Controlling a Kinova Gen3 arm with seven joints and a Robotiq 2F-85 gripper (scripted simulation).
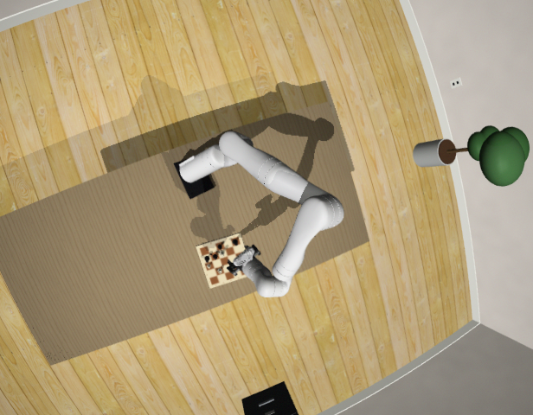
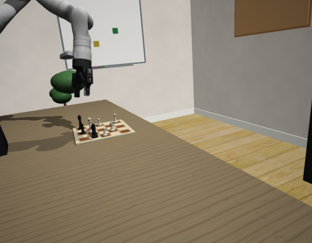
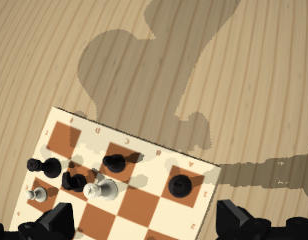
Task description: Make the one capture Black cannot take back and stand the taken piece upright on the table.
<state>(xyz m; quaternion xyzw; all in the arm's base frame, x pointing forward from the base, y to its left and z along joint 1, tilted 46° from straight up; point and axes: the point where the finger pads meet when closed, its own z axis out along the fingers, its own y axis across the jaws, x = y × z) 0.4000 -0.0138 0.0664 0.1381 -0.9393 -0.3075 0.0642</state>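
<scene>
Your gripper (image 1: 243, 258) (image 2: 81, 95) (image 3: 144, 218) is spread wide with nothing in its grasp, pointing down above the board (image 1: 214, 279) (image 2: 126, 130) (image 3: 138, 198). You can see 5 white pieces upright on the board in the exterior view. The wrist view shows you 4 black pieces on the board: the knight (image 3: 74, 181) on D2, near the tall white piece (image 1: 221, 252) (image 2: 89, 125) (image 3: 106, 190), and 1 black piece (image 1: 234, 241) (image 2: 79, 122) (image 3: 180, 186) on the board's A1 corner square.
</scene>
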